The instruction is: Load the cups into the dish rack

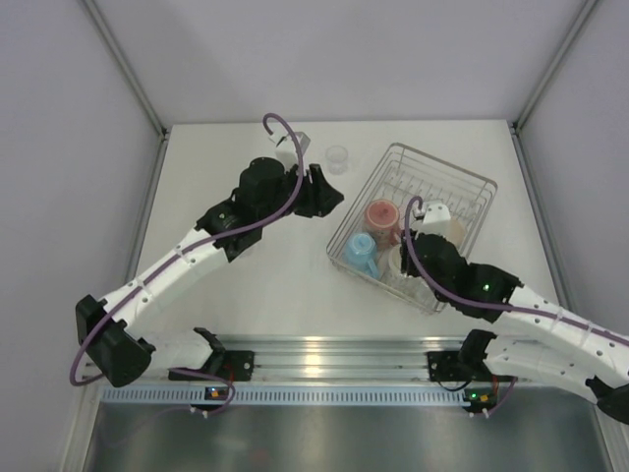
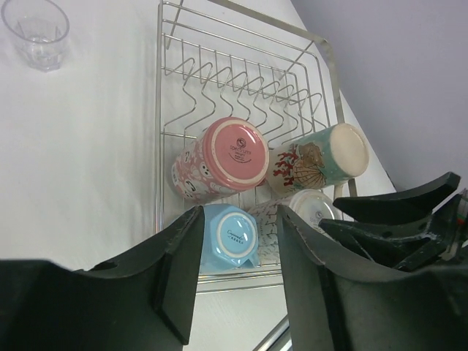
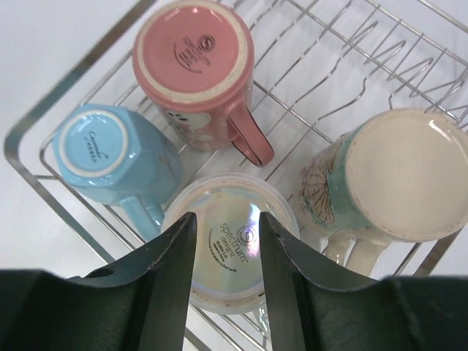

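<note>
1. The white table (image 1: 265,285) fills the middle of the overhead view.
2. The left arm (image 1: 187,258) reaches from the lower left towards the centre. The right arm (image 1: 550,320) comes in from the lower right.
3. The dish rack (image 1: 442,163) sits right of centre, set at an angle.
4. The left gripper (image 2: 238,212) hangs just left of the rack, jaws partly apart with nothing between them.
5. The right gripper (image 3: 227,219) hovers over the rack's lower end, jaws a little apart and clamping nothing.
6. Four cups stand base-up in that lower end: a pink mug (image 3: 194,55), a light blue mug (image 3: 91,146), a teal patterned mug (image 3: 406,172), and a pearly white cup (image 3: 234,248) directly beneath the right claw.
7. A clear glass (image 1: 337,157) stands upright on the table, upper centre, left of the rack.
</note>
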